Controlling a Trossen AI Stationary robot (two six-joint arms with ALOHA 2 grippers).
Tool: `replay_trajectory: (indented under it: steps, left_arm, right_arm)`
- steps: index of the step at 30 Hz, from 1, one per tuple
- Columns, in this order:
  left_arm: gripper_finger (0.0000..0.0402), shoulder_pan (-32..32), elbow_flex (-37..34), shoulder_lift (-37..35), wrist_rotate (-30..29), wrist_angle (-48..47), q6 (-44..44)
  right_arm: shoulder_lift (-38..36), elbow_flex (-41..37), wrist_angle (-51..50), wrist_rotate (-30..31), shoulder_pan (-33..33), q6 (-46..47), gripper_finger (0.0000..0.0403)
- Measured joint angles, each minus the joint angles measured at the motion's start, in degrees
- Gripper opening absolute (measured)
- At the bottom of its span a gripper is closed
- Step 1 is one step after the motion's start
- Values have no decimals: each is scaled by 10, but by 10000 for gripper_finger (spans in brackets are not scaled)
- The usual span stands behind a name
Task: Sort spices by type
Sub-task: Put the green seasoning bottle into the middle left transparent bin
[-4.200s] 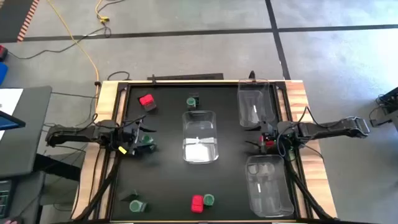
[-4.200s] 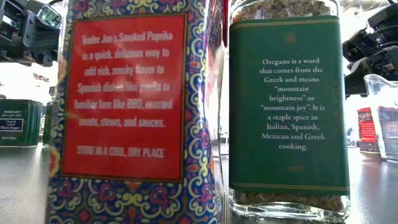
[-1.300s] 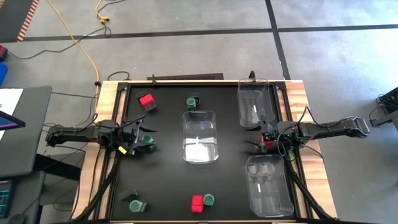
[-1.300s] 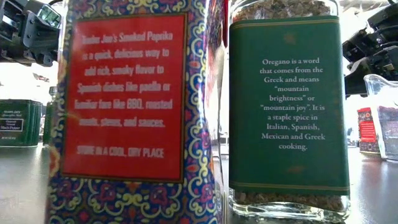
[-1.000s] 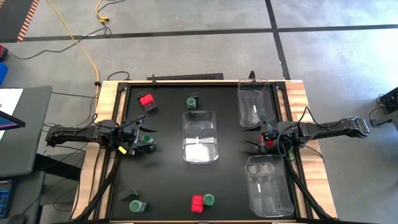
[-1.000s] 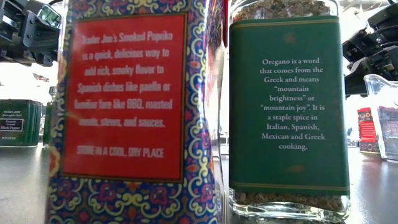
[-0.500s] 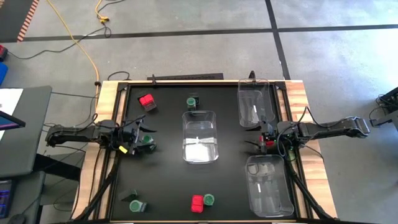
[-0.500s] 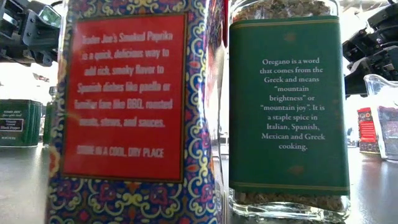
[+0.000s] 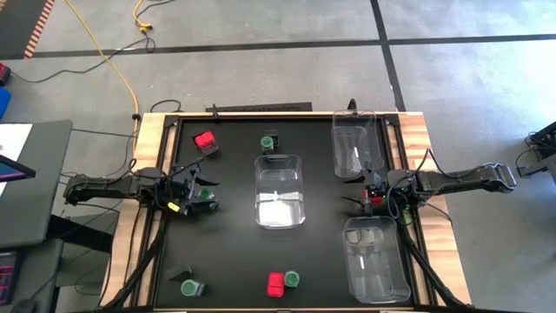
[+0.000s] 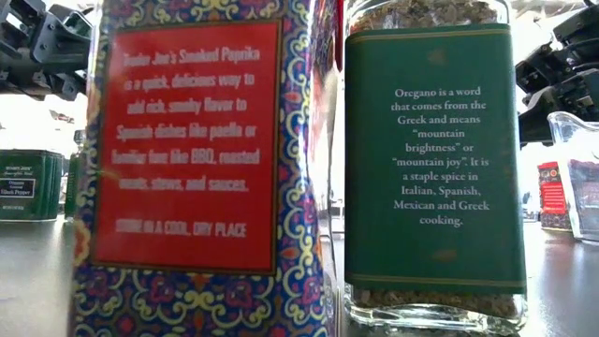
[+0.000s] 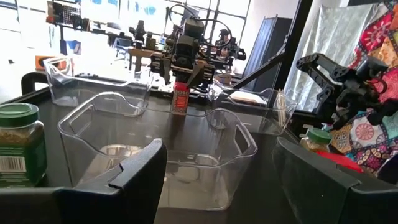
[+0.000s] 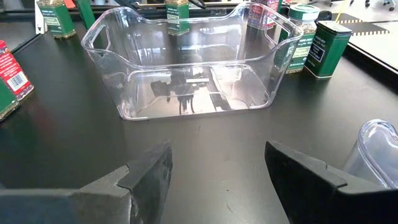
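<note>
The spices stand scattered on the black table [image 9: 234,252]. A red box [image 9: 204,141] and a green-topped jar with a dark tin [image 9: 269,142] are at the far side. Another jar and tin [image 9: 189,285], a red box [image 9: 276,283] and a jar [image 9: 292,279] are at the near side. My left gripper [image 11: 214,168] stands open at the left edge, level, with a green-topped jar [image 11: 18,152] just outside one finger. My right gripper [image 12: 217,165] stands open at the right edge, tipped slightly down, nothing between its fingers. A red box [image 9: 375,200] stands under it.
Three clear plastic bins stand on the table: one in the middle [image 9: 280,191], one far right [image 9: 356,143], one near right [image 9: 373,261]. In the low view the paprika box [image 10: 187,159] and oregano jar [image 10: 430,159] fill the front. Bare table lies between the bins and the left gripper.
My left gripper has rolled a little about its own pointing line, staying in place and open. The right arm and all spices have kept still.
</note>
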Motion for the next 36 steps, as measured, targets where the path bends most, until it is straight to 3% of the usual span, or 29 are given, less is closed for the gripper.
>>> replay_trajectory:
  steps: [13,24,31,36]
  left_arm:
    - [282,0,31,14,20,-35,26]
    - [282,0,86,98,16,-43,31]
    - [282,0,167,176,-36,-80,58]
    - [282,0,247,246,-130,-121,56]
  right_arm:
    - [0,0,0,0,0,0,286]
    - [0,0,0,0,0,0,286]
    - [0,0,0,0,0,0,286]
    - [0,0,0,0,0,0,286]
